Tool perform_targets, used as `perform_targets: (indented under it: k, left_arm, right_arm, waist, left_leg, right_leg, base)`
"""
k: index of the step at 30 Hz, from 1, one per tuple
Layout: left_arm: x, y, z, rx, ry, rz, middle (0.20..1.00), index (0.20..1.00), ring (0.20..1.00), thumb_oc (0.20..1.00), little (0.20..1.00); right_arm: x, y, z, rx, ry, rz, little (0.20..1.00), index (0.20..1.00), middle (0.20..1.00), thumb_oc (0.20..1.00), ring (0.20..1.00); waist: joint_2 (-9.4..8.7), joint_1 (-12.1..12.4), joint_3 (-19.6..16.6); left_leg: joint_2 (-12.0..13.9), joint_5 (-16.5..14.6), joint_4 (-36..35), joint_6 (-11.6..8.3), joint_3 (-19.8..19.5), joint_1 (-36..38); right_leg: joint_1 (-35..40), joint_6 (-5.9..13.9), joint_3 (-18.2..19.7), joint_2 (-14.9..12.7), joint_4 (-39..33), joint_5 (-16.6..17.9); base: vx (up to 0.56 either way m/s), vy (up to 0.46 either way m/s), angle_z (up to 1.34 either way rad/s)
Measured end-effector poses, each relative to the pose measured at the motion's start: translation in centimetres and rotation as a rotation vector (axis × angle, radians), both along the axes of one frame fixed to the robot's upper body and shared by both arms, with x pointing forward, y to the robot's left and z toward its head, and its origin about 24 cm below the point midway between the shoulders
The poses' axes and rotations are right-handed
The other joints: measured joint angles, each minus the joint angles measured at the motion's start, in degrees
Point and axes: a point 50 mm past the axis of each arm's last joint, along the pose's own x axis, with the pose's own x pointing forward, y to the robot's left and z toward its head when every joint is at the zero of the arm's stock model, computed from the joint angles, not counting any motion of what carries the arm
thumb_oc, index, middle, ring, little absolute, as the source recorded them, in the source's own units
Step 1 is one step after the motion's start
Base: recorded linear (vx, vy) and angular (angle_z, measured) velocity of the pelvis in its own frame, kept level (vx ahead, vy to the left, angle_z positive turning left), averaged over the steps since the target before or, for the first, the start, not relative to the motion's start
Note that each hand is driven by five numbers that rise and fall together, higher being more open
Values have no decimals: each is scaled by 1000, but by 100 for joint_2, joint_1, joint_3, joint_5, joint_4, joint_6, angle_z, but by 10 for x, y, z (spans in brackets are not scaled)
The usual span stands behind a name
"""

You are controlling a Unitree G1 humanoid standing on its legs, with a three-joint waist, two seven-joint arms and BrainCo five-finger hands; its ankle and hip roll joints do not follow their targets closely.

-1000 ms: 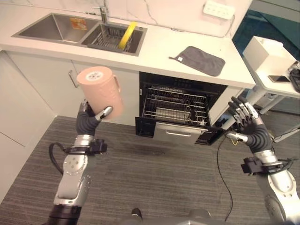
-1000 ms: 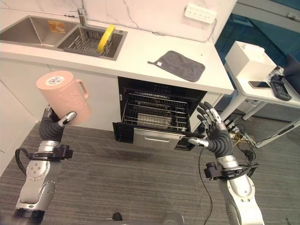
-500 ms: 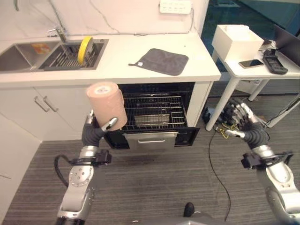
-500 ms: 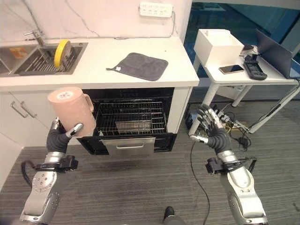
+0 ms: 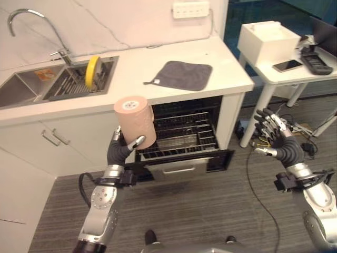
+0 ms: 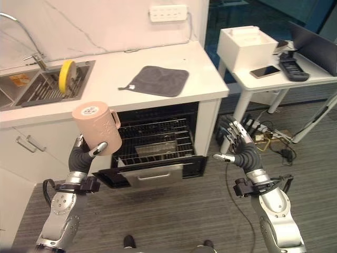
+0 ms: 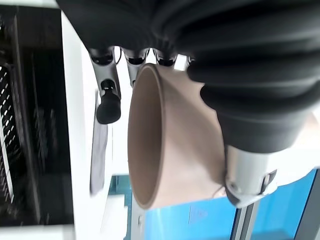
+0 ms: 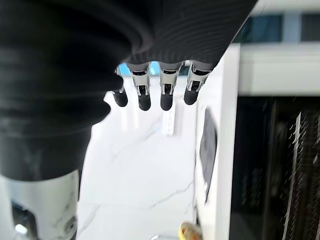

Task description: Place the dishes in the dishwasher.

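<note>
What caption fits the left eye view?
Left hand holds a pink cup before the open dishwasher; right hand open.

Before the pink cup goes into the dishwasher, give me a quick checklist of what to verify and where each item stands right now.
1. Grip on the pink cup: left hand has fingers and thumb curled round it, base up. Ok.
2. Dishwasher open: door down, wire rack pulled out and visible. Ok.
3. Free slot in the rack: something pale lies in its middle; the space around it looks open, but tine spacing is unclear. Cannot tell.
4. Cup over the rack: it is held to the rack's left and above it, not yet over it. Not ok.
5. Right hand: open, holding nothing, off to the dishwasher's right, out of the path. Ok.
</note>
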Motion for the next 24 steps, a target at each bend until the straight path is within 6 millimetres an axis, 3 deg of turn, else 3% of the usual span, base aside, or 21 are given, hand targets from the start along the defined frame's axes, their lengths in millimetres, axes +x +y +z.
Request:
perform_targets:
  k: [1, 2, 3, 4, 5, 6, 7, 8, 9, 10, 13, 15, 17, 19, 20, 21, 22, 23, 24]
  left_arm:
    - [4, 0, 5, 14, -15, -7, 200, 200, 200, 200, 200]
    - [4, 1, 6, 38, -16, -9, 200, 200, 200, 200, 200]
    - [4, 3, 8, 66, -15, -13, 200, 200, 200, 200, 200]
    - [6, 4, 7, 75, -3, -15, 200, 200, 200, 200, 200]
    - [5, 6, 5, 87, 11, -3, 200, 200, 200, 200, 200]
    - [5, 9, 5, 103, 20, 9, 200, 200, 200, 200, 200]
    - [5, 11, 6, 129, 21, 17, 200, 200, 200, 200, 200]
    - [5, 13, 7, 150, 24, 19, 200, 200, 200, 200, 200]
    - [2, 14, 3, 154, 46, 23, 200, 200, 200, 200, 200]
    - [-1, 14, 2, 159, 53, 21, 200, 200, 200, 200, 200]
    - [-1, 16, 3, 182, 54, 28, 200, 200, 200, 200, 200]
    - [-3, 15, 2, 208, 61, 32, 200, 200, 200, 200, 200]
    - [-7, 17, -2, 242, 78, 47, 200, 200, 200, 200, 200]
    - [-12, 24, -5, 270, 106, 55, 200, 200, 200, 200, 200]
    - [-21, 22, -15, 221, 142, 78, 200, 200, 200, 200, 200]
    - [-24, 15, -16, 200, 141, 56, 200, 200, 200, 200, 200]
    - [-24, 11, -17, 190, 143, 44, 200, 200, 200, 200, 200]
    - [-23, 8, -17, 185, 142, 36, 200, 200, 200, 200, 200]
    - [-22, 6, -17, 175, 136, 34, 200, 200, 200, 200, 200]
  right_arm:
    - [-2, 10, 4, 21, -23, 42, 1000, 1000, 1000, 1000, 1000]
    - [-3, 14, 4, 19, -29, 65, 1000, 1000, 1000, 1000, 1000]
    - [-6, 13, 4, 28, -30, 55, 1000, 1000, 1000, 1000, 1000]
    - [-7, 14, 2, 33, -17, 51, 1000, 1000, 1000, 1000, 1000]
    - [-6, 15, -1, 36, -5, 56, 1000, 1000, 1000, 1000, 1000]
    - [-5, 13, -2, 35, 0, 48, 1000, 1000, 1000, 1000, 1000]
    - [-6, 12, -3, 34, 5, 41, 1000, 1000, 1000, 1000, 1000]
    - [-7, 12, -4, 34, 9, 40, 1000, 1000, 1000, 1000, 1000]
    - [-8, 10, -6, 19, 22, 42, 1000, 1000, 1000, 1000, 1000]
    - [-11, 7, -9, 9, 43, 33, 1000, 1000, 1000, 1000, 1000]
    - [-11, 4, -15, 7, 67, 31, 1000, 1000, 1000, 1000, 1000]
    - [-11, 4, -17, 11, 74, 38, 1000, 1000, 1000, 1000, 1000]
    - [-10, 6, -21, 31, 91, 52, 1000, 1000, 1000, 1000, 1000]
    - [-8, 7, -20, 47, 85, 58, 1000, 1000, 1000, 1000, 1000]
    - [-3, 6, -18, 45, 80, 57, 1000, 1000, 1000, 1000, 1000]
    - [-2, 4, -13, 32, 60, 50, 1000, 1000, 1000, 1000, 1000]
    - [2, 4, -11, 19, 68, 58, 1000, 1000, 1000, 1000, 1000]
    - [5, 4, -9, 25, 80, 66, 1000, 1000, 1000, 1000, 1000]
    - [7, 3, -7, 25, 79, 72, 1000, 1000, 1000, 1000, 1000]
  waist:
    - [-110, 0, 2]
    - [-184, 45, 4]
    - [-265, 329, 39]
    - [-230, 291, 73]
    - [-226, 326, 88]
    - [-228, 400, 86]
    - [-240, 404, 85]
    - [-250, 401, 89]
    - [-121, 389, 170]
    - [-58, 302, 199]
    - [-230, 222, 209]
    - [-379, 215, 222]
    - [-406, 171, 221]
    - [-497, 148, 204]
    - [-196, 167, 222]
    - [115, 113, 217]
    - [251, 91, 208]
    - [258, 99, 199]
    - [247, 102, 198]
  left_leg:
    - [-181, 54, 34, 238, -70, 20]
    - [-274, -36, 81, 364, -142, 58]
    - [-319, -304, 360, 475, -137, 48]
    - [-372, -354, 338, 530, -262, 88]
    - [-431, -433, 227, 652, -321, 322]
    - [-494, -516, 219, 771, -326, 408]
    - [-560, -567, 220, 848, -340, 424]
    - [-614, -598, 223, 891, -348, 435]
    - [-574, -617, 121, 921, -299, 616]
    - [-513, -638, 57, 943, -302, 701]
    - [-501, -681, 54, 847, -213, 678]
    - [-517, -711, 52, 735, -145, 672]
    - [-310, -729, 54, 459, -176, 747]
    - [-5, -719, 54, 19, -234, 886]
    - [509, -722, 58, -265, -141, 1155]
    - [860, -691, 89, -230, -143, 1159]
    - [994, -516, 229, -166, -90, 1113]
    - [1055, -247, 514, -35, 34, 1021]
    - [1125, -69, 842, -86, 38, 855]
  right_leg:
    - [-47, -120, 45, -201, 186, 184]
    - [-208, -140, 138, -200, 590, 337]
    - [-372, -15, 215, -329, 1135, 616]
    - [-394, -141, 173, -407, 1487, 727]
    - [-621, -14, 393, -525, 1934, 804]
    - [-747, 126, 504, -512, 2047, 689]
    - [-897, 143, 507, -416, 2107, 684]
    - [-1053, 40, 583, -302, 2134, 933]
    - [-1169, 127, 561, -292, 2402, 639]
    - [-1192, 187, 664, -103, 2335, 308]
    - [-1144, 275, 657, 316, 934, 137]
    - [-1045, 126, 470, 345, -145, 360]
    - [-1050, 108, 341, 246, -148, 579]
    - [-803, 64, 324, 380, -142, 618]
    - [-541, -112, 293, 972, -121, 397]
    - [-519, -344, 284, 1315, -116, 208]
    - [-516, -474, 300, 1488, -115, 125]
    - [-500, -551, 386, 1549, -115, 42]
    - [-487, -652, 413, 1595, -114, -24]
  base:
    - [140, 384, 64]
    - [196, 488, 34]
    - [130, 255, 38]
    - [134, 233, 41]
    - [141, 216, 53]
    - [159, 188, 28]
    - [154, 128, 13]
    - [136, 23, -2]
    - [140, -54, -10]
    - [162, -169, -8]
    - [132, -270, -14]
    - [150, -451, -14]
    - [204, -517, -1]
    - [273, -553, -9]
    - [319, -563, -19]
    - [271, -504, -34]
    - [208, -474, -28]
    - [155, -369, -34]
    - [147, -286, -25]
